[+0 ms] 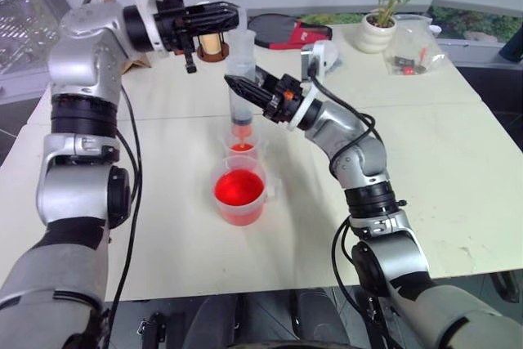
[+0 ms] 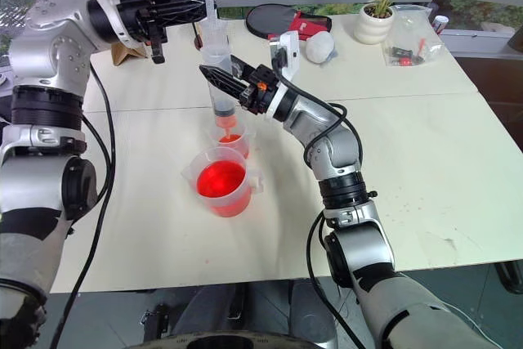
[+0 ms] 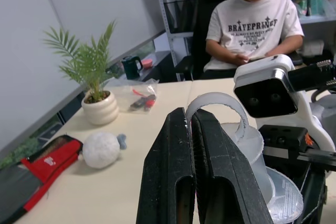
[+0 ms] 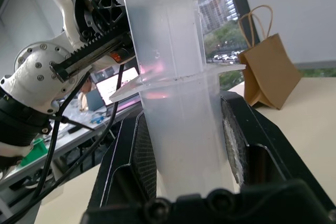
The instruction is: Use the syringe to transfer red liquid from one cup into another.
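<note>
Plant, red pouch behind syringe.

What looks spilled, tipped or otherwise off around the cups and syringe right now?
Nothing stands out. The syringe stands upright in the right gripper, nozzle over the small cup; the left gripper is shut at its plunger. The beaker sits upright, and I see no red on the table.

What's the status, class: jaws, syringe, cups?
Right gripper shut on syringe, upright, tip over small cup. Left gripper shut at plunger top. Beaker holds red liquid. Nothing in the way.
</note>
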You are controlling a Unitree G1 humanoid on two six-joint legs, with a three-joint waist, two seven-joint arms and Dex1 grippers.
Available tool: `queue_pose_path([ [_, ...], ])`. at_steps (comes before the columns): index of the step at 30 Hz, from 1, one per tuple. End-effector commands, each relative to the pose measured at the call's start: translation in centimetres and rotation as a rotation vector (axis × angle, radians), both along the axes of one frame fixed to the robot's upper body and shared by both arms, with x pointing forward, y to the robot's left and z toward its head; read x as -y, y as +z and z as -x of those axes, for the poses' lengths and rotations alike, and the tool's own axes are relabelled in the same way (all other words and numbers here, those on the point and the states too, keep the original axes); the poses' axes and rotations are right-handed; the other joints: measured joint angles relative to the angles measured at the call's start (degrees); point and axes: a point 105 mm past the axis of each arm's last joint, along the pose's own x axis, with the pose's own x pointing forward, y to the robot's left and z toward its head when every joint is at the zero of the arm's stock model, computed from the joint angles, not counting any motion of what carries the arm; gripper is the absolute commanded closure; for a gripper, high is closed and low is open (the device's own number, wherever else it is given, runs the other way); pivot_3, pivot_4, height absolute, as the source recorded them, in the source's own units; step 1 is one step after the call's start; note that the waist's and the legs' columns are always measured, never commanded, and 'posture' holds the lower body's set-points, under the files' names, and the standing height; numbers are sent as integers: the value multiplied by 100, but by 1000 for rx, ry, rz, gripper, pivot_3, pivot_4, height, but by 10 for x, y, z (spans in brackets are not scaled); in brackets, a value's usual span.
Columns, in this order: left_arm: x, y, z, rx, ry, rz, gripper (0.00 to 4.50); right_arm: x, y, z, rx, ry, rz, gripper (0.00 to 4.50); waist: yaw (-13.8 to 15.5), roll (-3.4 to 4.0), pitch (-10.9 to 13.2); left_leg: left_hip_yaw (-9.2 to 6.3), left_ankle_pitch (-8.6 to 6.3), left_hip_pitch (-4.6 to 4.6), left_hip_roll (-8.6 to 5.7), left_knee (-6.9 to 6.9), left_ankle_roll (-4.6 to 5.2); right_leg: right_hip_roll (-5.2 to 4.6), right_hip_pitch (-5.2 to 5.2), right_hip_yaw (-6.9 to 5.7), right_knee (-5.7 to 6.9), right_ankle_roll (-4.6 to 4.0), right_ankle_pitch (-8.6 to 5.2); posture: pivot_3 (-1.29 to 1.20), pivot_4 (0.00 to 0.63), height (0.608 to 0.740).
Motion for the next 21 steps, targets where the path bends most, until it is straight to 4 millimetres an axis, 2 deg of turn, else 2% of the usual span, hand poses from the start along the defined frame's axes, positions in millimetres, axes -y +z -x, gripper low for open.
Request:
queue_pose_path([
  [1, -1, -2, 9, 14, -23, -28, 4477, -6, 21, 10, 106, 23, -14, 3099, 0, 0, 0, 0, 0, 0, 0, 0, 0, 0, -1, 0, 2, 0, 0, 0, 150, 739],
  [6, -3, -21, 9, -10, 1, -57, 4477, -2, 28, 7, 147, 2, -2, 3099, 21, 0, 0, 0, 0, 0, -1, 3, 0, -1, -3, 2, 7, 0, 0, 0, 150, 739],
  [13, 4, -36, 3, -24, 39, -9, 4477, 1, 46, 5, 220, -14, -5, 3099, 28, 0, 0, -1, 0, 0, -3, 8, 0, -3, -1, 1, 7, 0, 0, 0, 150, 739],
  [21, 9, -57, 1, -62, 43, -35, 4477, 3, 65, 8, 264, -17, -38, 3099, 19, 0, 0, 0, 2, 0, 0, 3, -3, -1, -5, 2, 8, 0, 0, 0, 150, 739],
])
